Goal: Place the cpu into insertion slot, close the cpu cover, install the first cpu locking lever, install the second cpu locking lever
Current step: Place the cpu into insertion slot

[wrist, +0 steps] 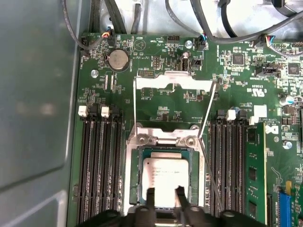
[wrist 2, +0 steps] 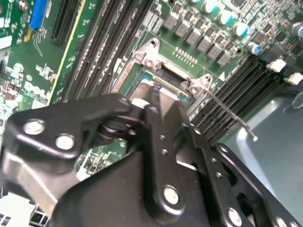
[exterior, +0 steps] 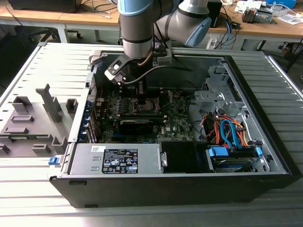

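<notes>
Slats of grey metal made up the table [exterior: 38, 189], which carried an open black computer case [exterior: 189, 189] lying on its side. On the exterior view's left of the case, grey fixture blocks [exterior: 28, 123] stood on the same surface. Behind the table ran wooden desks [exterior: 71, 19] strewn with cables and loose equipment. Inside the case, a power supply [exterior: 118, 158] sat along the near wall, and blue and orange cables [exterior: 227, 132] were bundled on the exterior view's right.

The arm reached down into the case, and its gripper [exterior: 142, 92] hung low over the green motherboard [wrist: 161, 106]. In the first wrist view the cpu [wrist: 165, 182] lay flat inside the insertion slot [wrist: 134, 179], its pale metal face up, between banks of long black memory slots [wrist: 97, 161]. The gripper [wrist: 165, 195] hovered just over the chip's near edge. Its two dark fingertips [wrist: 150, 196] were parted by a narrow gap with nothing clamped between them. Whether they touched the chip could not be told.

The cpu cover [wrist: 173, 82] stood swung up off the socket on its hinge, with the board visible through its window. One thin lever [wrist: 135, 109] and another [wrist: 208, 109] were raised at its sides, unlatched. A round coin battery [wrist: 118, 60] sat beyond the cover.
</notes>
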